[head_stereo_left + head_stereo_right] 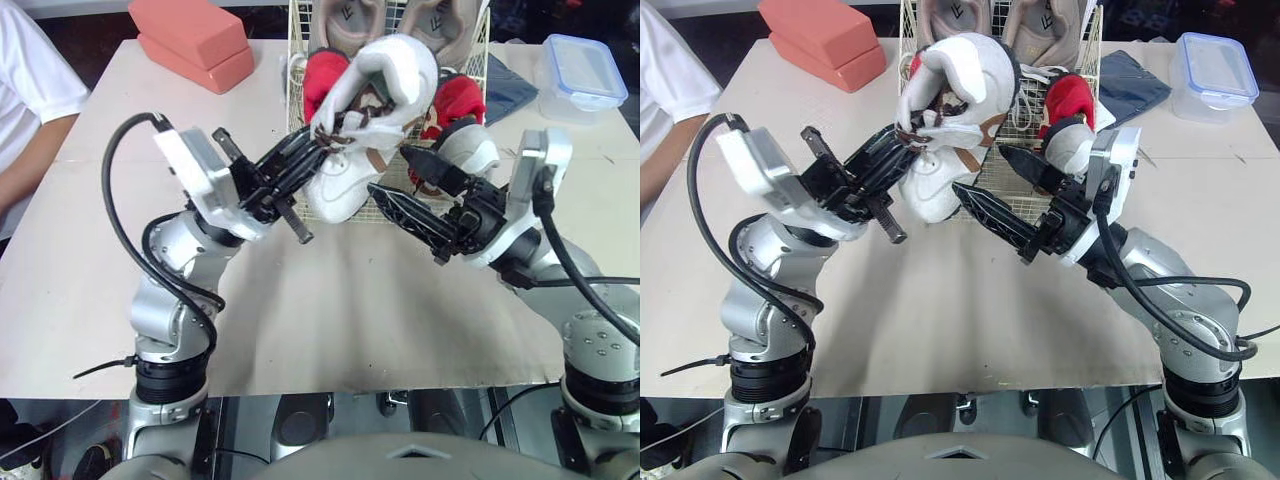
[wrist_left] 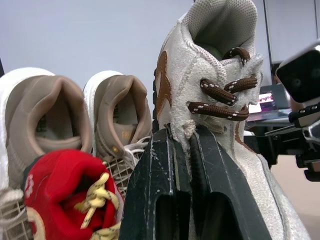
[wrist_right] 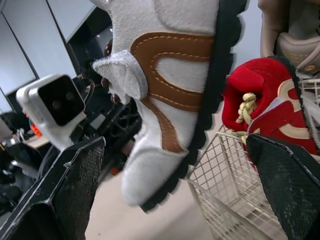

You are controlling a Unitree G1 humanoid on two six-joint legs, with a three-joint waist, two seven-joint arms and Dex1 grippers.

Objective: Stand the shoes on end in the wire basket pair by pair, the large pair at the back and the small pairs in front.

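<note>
**Basket loading: well advanced, white shoe not yet seated**

A large beige pair of shoes [image 1: 355, 20] is found stood on end at the back of the cream wire basket [image 3: 220, 175], beyond both grippers. Two small red shoes [image 2: 65, 185] are seen in the front row.

A small white shoe with brown laces [image 1: 395, 65] is held by its tongue in the left gripper [image 1: 322, 135], toe down, above the basket's front. The right gripper [image 1: 388, 170] is spread wide just beside the sole, apart from it.

It is judged that seating this shoe remains outstanding. Its mate could not be identified with certainty.
</note>
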